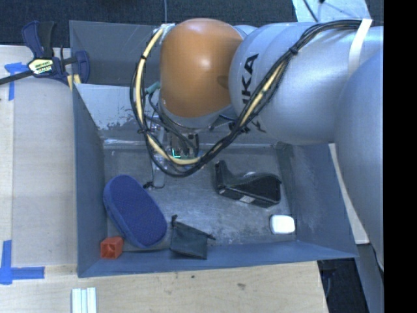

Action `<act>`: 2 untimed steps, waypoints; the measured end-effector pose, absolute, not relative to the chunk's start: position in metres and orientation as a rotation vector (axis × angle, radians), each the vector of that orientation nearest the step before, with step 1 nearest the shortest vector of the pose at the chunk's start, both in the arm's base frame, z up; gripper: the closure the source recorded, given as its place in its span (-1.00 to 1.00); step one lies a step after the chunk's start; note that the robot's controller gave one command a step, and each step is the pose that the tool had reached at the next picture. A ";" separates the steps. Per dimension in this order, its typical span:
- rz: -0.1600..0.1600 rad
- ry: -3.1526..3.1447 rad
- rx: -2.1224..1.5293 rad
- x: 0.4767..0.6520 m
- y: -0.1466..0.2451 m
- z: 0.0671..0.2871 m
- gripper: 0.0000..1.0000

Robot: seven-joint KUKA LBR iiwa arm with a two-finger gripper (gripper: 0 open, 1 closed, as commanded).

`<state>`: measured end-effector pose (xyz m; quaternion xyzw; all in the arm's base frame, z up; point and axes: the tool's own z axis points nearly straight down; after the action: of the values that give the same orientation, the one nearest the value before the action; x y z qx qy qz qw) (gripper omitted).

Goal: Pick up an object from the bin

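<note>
My gripper [177, 143] hangs under the arm's orange cover at the back middle of the bin, above bare floor. A blue oval case [133, 210] lies to its front left, slanting toward the bin's front. To the gripper's right, a black wedge-shaped tool [247, 186] rests on the floor. A black folded piece [189, 240] lies by the front wall, just right of the blue case.
A small red cube [111, 247] sits in the front left corner beside the blue case. A small white block [283, 224] lies at the front right. The arm and its cables cover the back right of the bin.
</note>
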<state>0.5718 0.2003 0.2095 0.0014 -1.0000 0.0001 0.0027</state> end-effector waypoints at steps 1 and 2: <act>0.001 -3.080 0.609 0.554 0.167 0.083 -1.00; 0.009 -2.963 1.043 0.526 0.239 0.071 -1.00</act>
<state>0.5261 0.2387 0.0707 0.3321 -0.9432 0.0028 0.0000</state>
